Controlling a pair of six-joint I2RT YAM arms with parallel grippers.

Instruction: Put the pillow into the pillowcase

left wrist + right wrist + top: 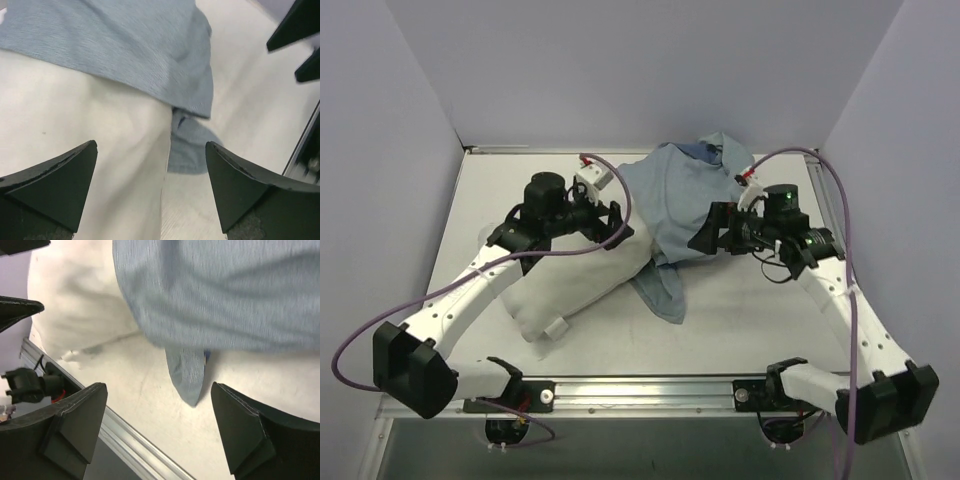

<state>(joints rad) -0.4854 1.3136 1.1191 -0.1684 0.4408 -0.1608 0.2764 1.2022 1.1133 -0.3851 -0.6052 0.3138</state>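
Observation:
The white pillow [570,285] lies slantwise on the table. Its far end is covered by the pale grey-blue pillowcase [685,195], and its near end sticks out bare. A limp corner of the case [665,290] trails toward the front. My left gripper [615,228] hovers open over the pillow at the case's left edge. My right gripper [705,235] hovers open at the case's right edge. The left wrist view shows the pillow [75,115] under the pillowcase [125,45], with the left gripper [151,146] holding nothing. In the right wrist view the pillowcase [215,290] hangs over the pillow [75,295], and the right gripper [159,388] is empty.
An aluminium rail [640,385] runs along the table's near edge and also shows in the right wrist view as the rail [130,440]. White walls close in the left, back and right sides. Purple cables [825,185] loop beside both arms.

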